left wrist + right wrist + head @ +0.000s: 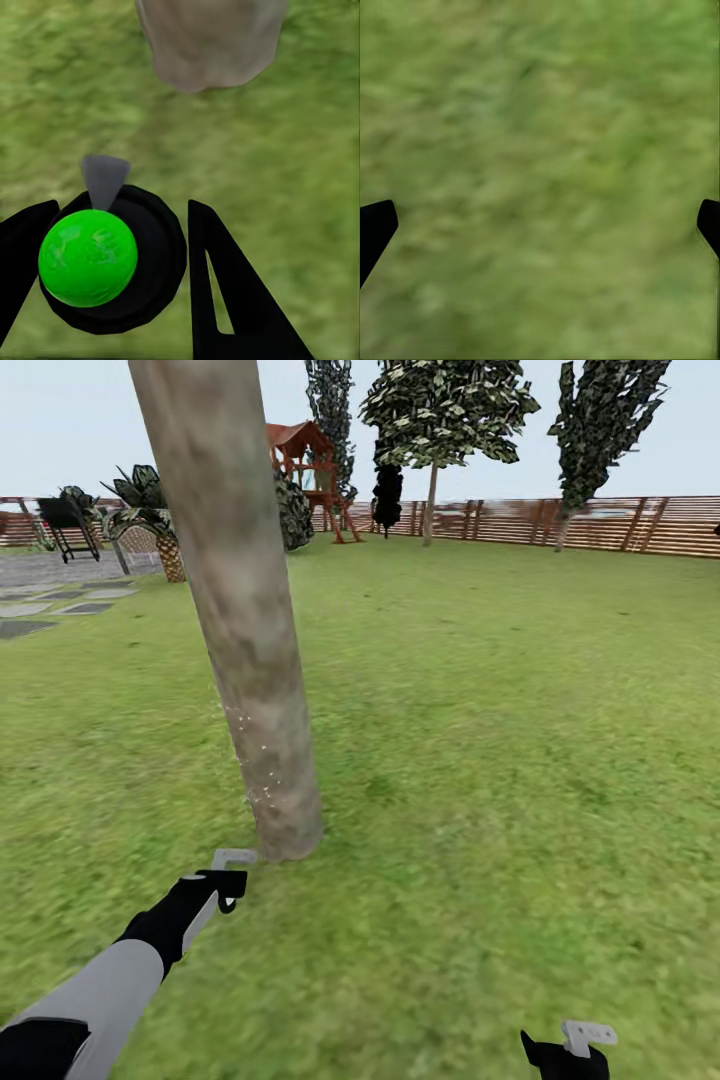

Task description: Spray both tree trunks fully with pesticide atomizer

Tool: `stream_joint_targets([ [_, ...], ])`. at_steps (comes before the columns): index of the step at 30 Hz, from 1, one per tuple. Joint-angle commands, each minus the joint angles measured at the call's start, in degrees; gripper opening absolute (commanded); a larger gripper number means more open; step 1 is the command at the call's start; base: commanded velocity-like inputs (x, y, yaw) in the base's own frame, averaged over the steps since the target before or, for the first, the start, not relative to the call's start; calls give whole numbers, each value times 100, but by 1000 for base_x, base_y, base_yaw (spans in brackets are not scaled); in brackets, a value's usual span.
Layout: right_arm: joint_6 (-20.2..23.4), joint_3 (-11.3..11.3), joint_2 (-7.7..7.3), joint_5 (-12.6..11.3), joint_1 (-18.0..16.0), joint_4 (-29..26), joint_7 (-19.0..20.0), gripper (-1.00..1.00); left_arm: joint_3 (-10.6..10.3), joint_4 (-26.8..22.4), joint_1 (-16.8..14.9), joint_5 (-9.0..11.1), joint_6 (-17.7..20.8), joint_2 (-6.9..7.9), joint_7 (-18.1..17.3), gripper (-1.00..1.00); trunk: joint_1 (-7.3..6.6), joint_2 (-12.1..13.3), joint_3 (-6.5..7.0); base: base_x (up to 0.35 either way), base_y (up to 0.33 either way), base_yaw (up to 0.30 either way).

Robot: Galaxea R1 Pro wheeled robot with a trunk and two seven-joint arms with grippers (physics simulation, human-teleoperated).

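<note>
A thick, mottled grey-brown tree trunk (250, 660) rises from the grass just ahead, with small white specks low on its bark. My left gripper (226, 880) is stretched toward the foot of the trunk and stops just short of it. In the left wrist view this gripper (120, 210) is shut on the pesticide atomizer (154, 255), a round black body with a bright green ball on it. Its grey nozzle points at the trunk base (210, 45). A second tree (431, 500) with a bare trunk stands far back by the fence. My right gripper (572, 1050) hangs open over the grass (540, 150).
The lawn (500, 740) spreads wide to the right and behind the trunk. A brown slatted fence (620, 525) closes the back. A red-roofed play tower (305, 460), a short palm (165, 545) and grey stepping stones (40, 610) lie at the left rear.
</note>
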Motion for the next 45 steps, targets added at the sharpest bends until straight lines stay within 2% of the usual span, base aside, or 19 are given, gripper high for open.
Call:
stream_joint_targets([
  [1, 0, 0, 0, 0, 0, 0, 0, 100, 0, 0, 1, -2, 0, 0, 1, -100, 0, 0, 0, 113, -276, 275],
  [11, -23, 0, 0, 0, 0, 0, -8, 100, 0, 0, 4, -2, 1, 0, 3, -100, 0, 0, 0, 116, -275, 275],
  [16, -677, 0, 0, 0, 169, 0, -4, 100, 0, 8, 4, -2, 7, 0, 6, -100, 0, 0, -11, 116, -276, 275],
  [24, -745, -5, 0, -8, 191, 6, -9, 100, 0, 7, 5, -2, 7, 0, 7, -100, 0, 0, -19, 36, -271, 84],
  [26, -740, -4, 68, -10, 193, 94, -9, 100, 0, 3, 6, -2, 8, 0, 9, -100, 0, 0, -19, 0, -219, 0],
  [29, -738, -8, 288, -14, 193, 635, -9, 100, 0, 7, 5, -2, 9, 0, 8, -100, 0, 0, -19, 0, -176, 0],
  [30, -738, -9, 384, -11, 202, 717, -9, 100, 0, 8, 3, -2, 9, 0, 4, -100, 0, 0, -19, 0, -47, 0],
  [31, -738, -9, 420, -10, 215, 744, -9, 100, 0, 8, 5, -2, 9, 0, 5, -100, 0, 0, -19, 0, -24, 0],
  [37, -738, -9, 459, -10, 246, 773, -9, 100, 0, 48, 2, 6, 9, 3, 2, -100, 0, 0, -19, 0, -5, 0],
  [39, -738, -9, 457, -9, 246, 773, -9, 100, 0, 94, -1, 138, 5, 14, 1, -100, 0, 0, -19, 79, -46, 0],
  [45, -738, -9, 457, -10, 246, 773, -9, 100, -22, -1, -16, 156, 15, 10, -4, -100, 0, 0, -19, 28, -16, 0],
])
